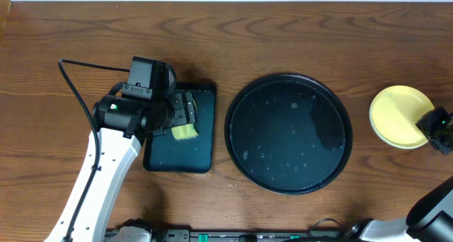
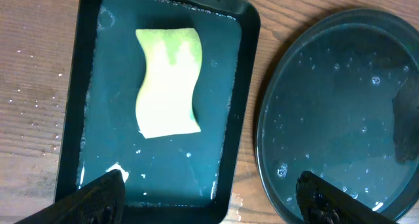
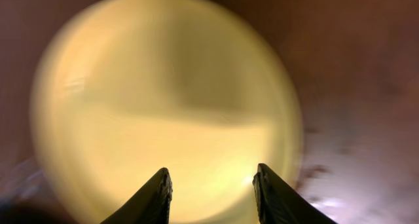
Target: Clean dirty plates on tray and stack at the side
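Observation:
The pale yellow plate (image 1: 398,114) lies on the wood at the far right, off the tray, and fills the right wrist view (image 3: 163,86), blurred. I cannot tell whether other plates lie under it; no mint-white plate shows. My right gripper (image 1: 439,125) is open just above the plate's right side, its fingers (image 3: 213,175) apart with nothing between them. The round black tray (image 1: 283,139) at the centre is wet and holds no plate; it also shows in the left wrist view (image 2: 327,106). My left gripper (image 1: 185,111) hangs open and empty (image 2: 211,185) above the teal tray.
A rectangular dark teal tray (image 1: 177,157) lies left of the black tray, wet inside (image 2: 118,119). A yellow-green sponge (image 1: 185,132) lies flat in it (image 2: 167,83). A black cable (image 1: 74,86) loops at the left.

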Tool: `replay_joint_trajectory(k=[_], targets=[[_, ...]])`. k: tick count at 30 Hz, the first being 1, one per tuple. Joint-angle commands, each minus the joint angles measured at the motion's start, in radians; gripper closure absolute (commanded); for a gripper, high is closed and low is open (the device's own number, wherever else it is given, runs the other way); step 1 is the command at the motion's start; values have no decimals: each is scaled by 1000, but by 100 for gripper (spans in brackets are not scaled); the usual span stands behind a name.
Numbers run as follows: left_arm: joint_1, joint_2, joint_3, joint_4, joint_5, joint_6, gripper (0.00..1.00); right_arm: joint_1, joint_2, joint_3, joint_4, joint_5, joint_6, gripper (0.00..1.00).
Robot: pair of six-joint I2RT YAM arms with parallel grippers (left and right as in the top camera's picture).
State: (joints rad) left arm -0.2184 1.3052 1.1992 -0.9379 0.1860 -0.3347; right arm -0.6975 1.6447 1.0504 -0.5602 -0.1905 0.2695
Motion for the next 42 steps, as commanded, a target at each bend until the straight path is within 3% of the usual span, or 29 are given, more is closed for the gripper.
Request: replay_joint_trajectory(k=[1,6,12,17,23,24,25,26,42], targets=[[4,1,3,-2,8,13,16,43,-115,35,-8,-237,-82,60],[4,1,3,-2,8,13,16,171,-299,35,-63,-317,-94,58],[4,1,3,-2,8,13,16,444,-454,35,-200,-231,-134,54],[4,1,3,-2,8,13,16,692,-433,33,-314,-112,-137,58],[4,1,3,-3,15,12,16,837,-394,33,-362,-82,-172,60],[4,1,3,-3,25,12,16,851,-394,33,-370,-82,-181,60],[4,1,3,-4,43,12,3,862,-394,33,-375,-79,-183,60],[4,1,3,-7,56,12,2,873,-394,33,-380,-79,-187,60],[2,11,0,-45,13,36,1,914,-394,33,-389,-79,-200,62]])
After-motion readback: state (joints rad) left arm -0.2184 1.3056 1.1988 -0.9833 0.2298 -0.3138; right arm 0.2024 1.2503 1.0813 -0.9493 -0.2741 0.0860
